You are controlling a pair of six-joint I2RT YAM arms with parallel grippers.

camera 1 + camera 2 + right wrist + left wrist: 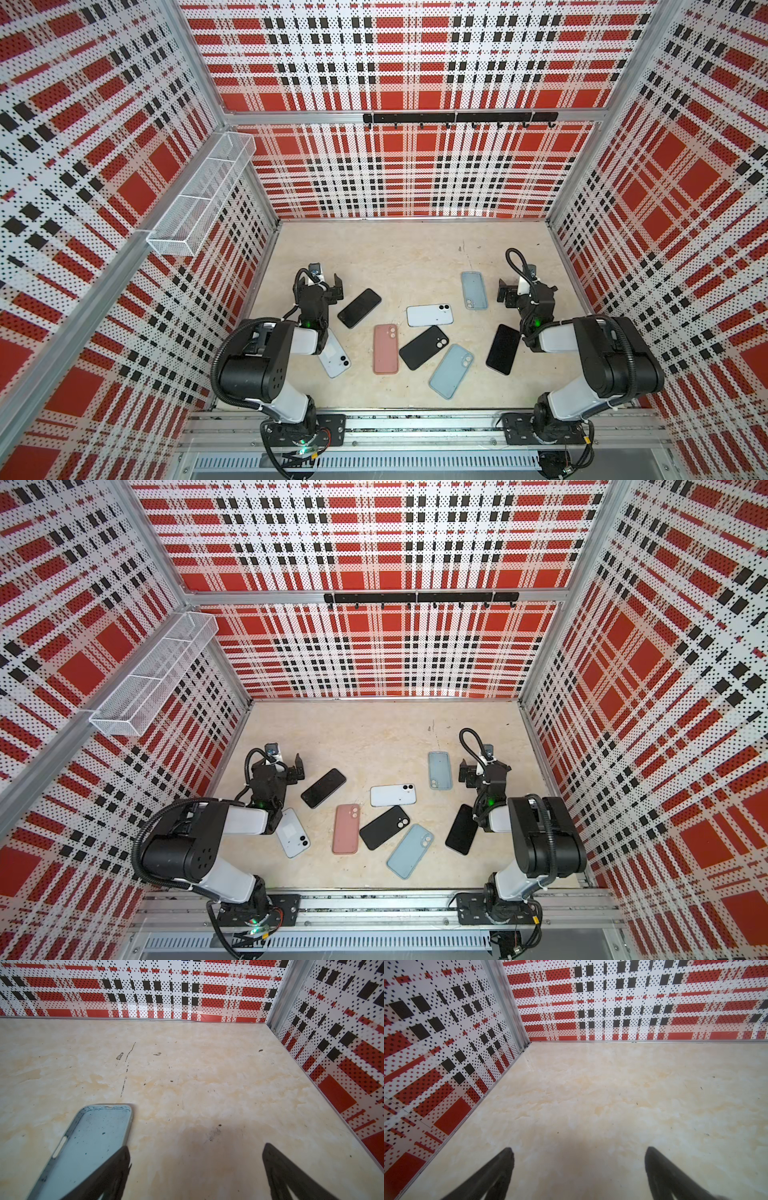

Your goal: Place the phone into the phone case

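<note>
Nearest us runs the front rail [419,430]. Beyond it our left gripper [578,1153] and right gripper [196,1151] stand spread wide, empty. What looks like a black phone [359,308] lies slanted just right of the left gripper. An empty blue case [89,1147] runs front-to-back just left of the right one. The left gripper is nearer the phone.

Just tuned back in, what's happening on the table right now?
Nothing is picked up yet. The left gripper and right gripper are both open and empty, low over the table. Several phones and cases lie loose between the arms. An empty light blue case lies open side up beside the right gripper; a black phone lies near the left one.
</note>
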